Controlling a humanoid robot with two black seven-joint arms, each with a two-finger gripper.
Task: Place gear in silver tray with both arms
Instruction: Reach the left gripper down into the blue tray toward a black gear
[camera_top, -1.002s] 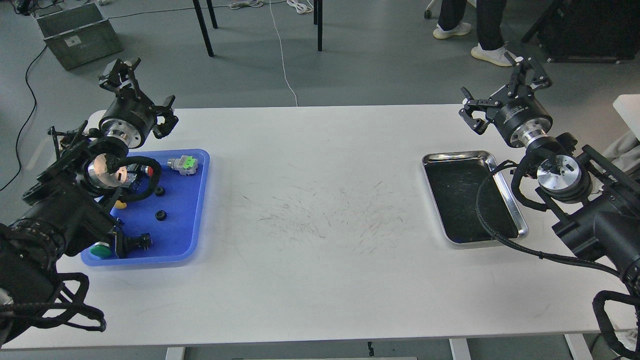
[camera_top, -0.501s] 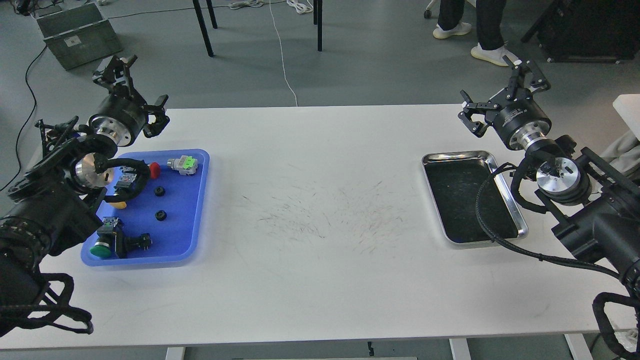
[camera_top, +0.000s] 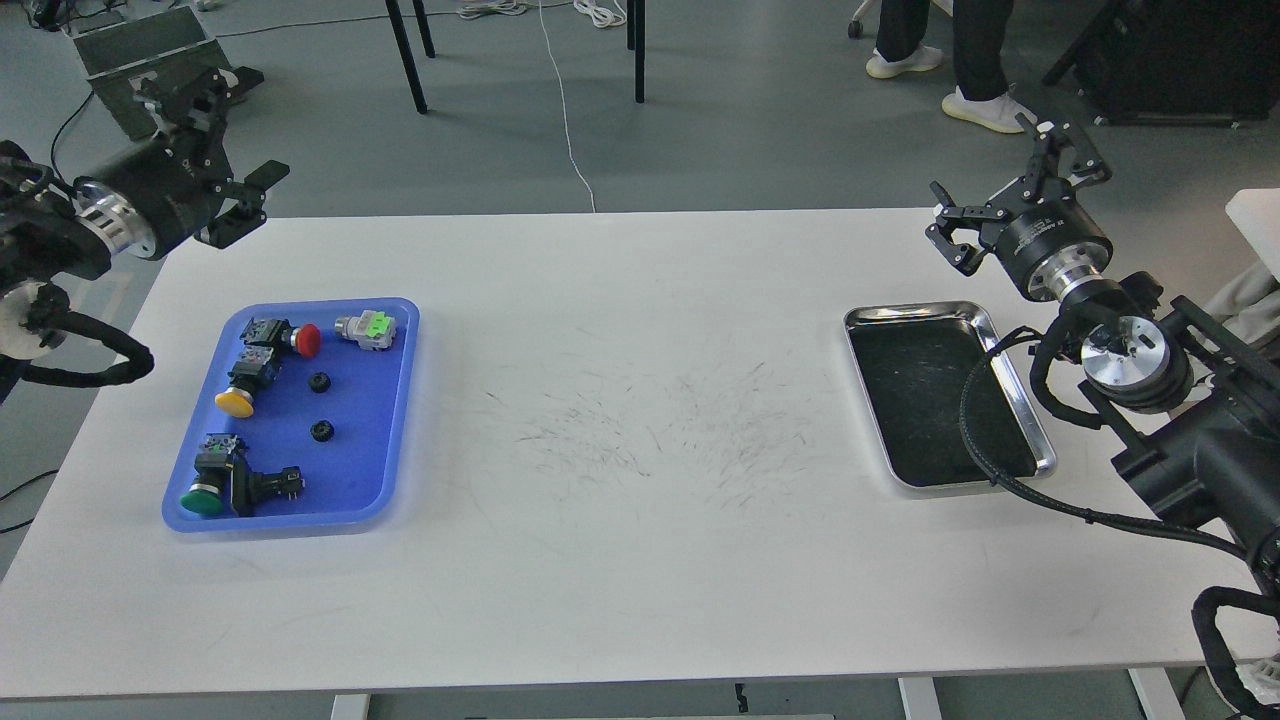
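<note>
Head view — silver tray (camera_top: 1010, 385) just below spread right pincer (camera_top: 1010, 190) — left pincer (camera_top: 215, 140) spread, far off

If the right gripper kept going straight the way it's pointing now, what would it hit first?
Nothing on the table, it seems. The right gripper points up and away past the table's far edge, toward the floor and a person's white shoes. The silver tray lies behind it. Depth is unclear.
</note>
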